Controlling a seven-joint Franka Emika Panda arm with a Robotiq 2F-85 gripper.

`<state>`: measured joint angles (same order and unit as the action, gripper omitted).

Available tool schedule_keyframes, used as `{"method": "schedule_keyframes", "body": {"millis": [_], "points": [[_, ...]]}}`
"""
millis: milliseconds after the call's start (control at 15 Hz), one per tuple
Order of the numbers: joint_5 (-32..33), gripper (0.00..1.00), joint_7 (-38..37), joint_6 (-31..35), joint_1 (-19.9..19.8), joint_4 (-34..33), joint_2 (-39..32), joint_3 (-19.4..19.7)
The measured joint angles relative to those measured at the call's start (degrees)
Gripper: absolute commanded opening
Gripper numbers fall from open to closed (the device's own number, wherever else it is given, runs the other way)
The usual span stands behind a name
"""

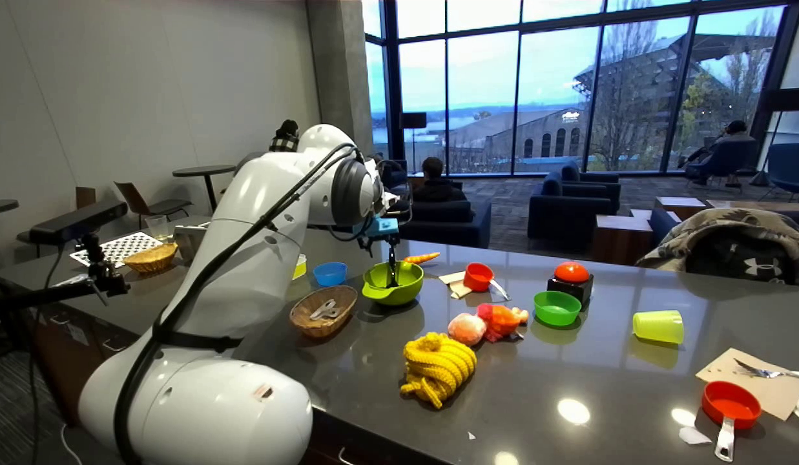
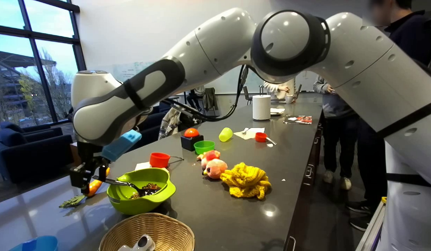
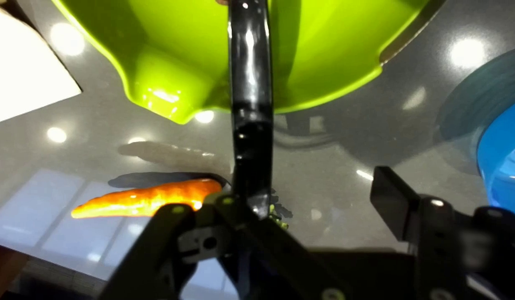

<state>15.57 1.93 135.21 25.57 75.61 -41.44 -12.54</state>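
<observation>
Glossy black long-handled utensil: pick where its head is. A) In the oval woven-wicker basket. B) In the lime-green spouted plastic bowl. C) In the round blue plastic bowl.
B: an exterior view shows the utensil slanting down into the lime-green bowl, its head amid small brown bits.

black spoon [image 3: 251, 75] | glossy, slanting, head inside green bowl [image 2: 131, 205] | bowl upright, brown bits [image 2: 152, 186] inside
</observation>
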Motion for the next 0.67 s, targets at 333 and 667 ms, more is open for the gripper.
{"method": "schedule_keyframes", "body": {"millis": [333,667], "points": [[-0.7,0.07,0.9,0.0,0.2,-0.5,-0.6,-0.1],[-1.5,0.00,1.8,-0.1,0.3,-1.4,-0.7,-0.1]]}}
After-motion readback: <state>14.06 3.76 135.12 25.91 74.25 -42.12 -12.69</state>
